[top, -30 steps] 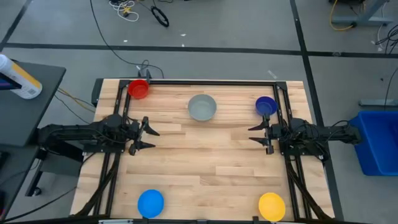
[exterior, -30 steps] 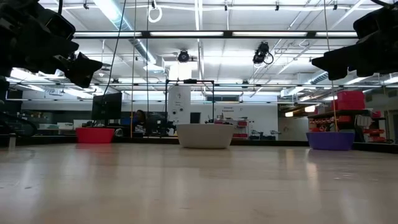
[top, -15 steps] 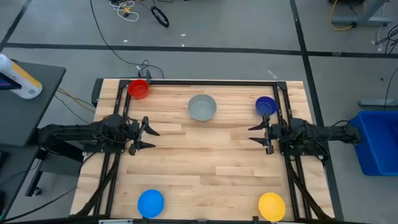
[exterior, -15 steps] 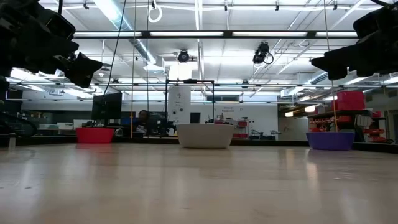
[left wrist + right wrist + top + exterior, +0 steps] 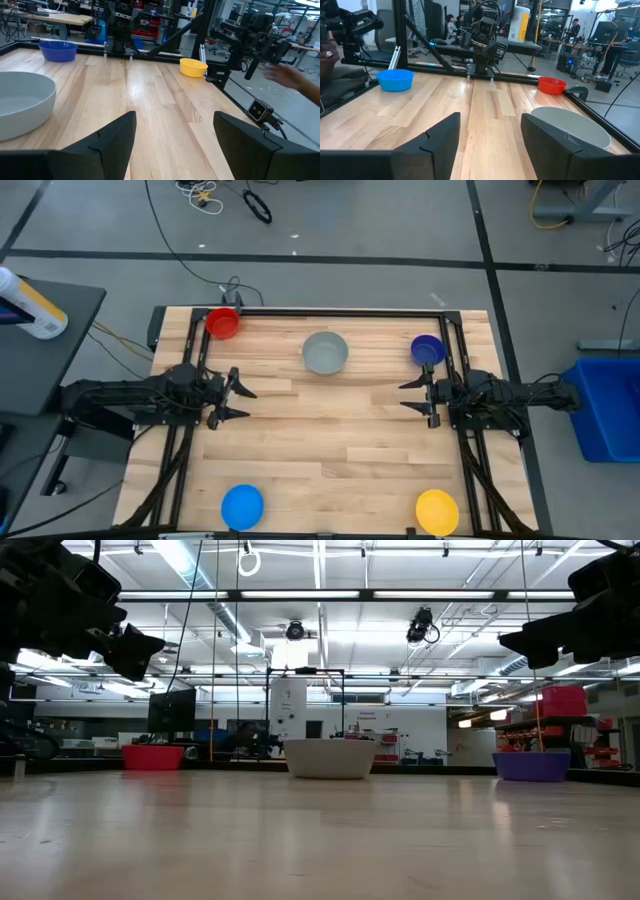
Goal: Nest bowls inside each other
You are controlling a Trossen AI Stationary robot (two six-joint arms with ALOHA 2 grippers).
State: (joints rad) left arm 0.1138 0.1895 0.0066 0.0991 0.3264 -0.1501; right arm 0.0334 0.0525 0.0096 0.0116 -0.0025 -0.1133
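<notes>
Five bowls rest on their bases, apart from one another, on the wooden table (image 5: pixel 330 450). The red bowl (image 5: pixel 223 323) is at the far left corner, the grey bowl (image 5: pixel 325 352) at far centre, the dark blue bowl (image 5: pixel 427 349) at far right. The light blue bowl (image 5: pixel 242 507) is near left and the yellow bowl (image 5: pixel 437 511) near right. My left gripper (image 5: pixel 250 404) hovers open at the left edge, pointing level toward the centre. My right gripper (image 5: pixel 403 395) hovers open at the right edge, facing it, just nearer than the dark blue bowl. Nothing lies between either pair of fingers.
A black frame (image 5: pixel 330 311) borders the table's far edge and sides. A blue bin (image 5: pixel 605 405) stands on the floor to the right, and a dark side table with a bottle (image 5: pixel 30 305) to the left. A person's hand (image 5: pixel 295 77) shows beyond the table. Bare wood lies between the grippers.
</notes>
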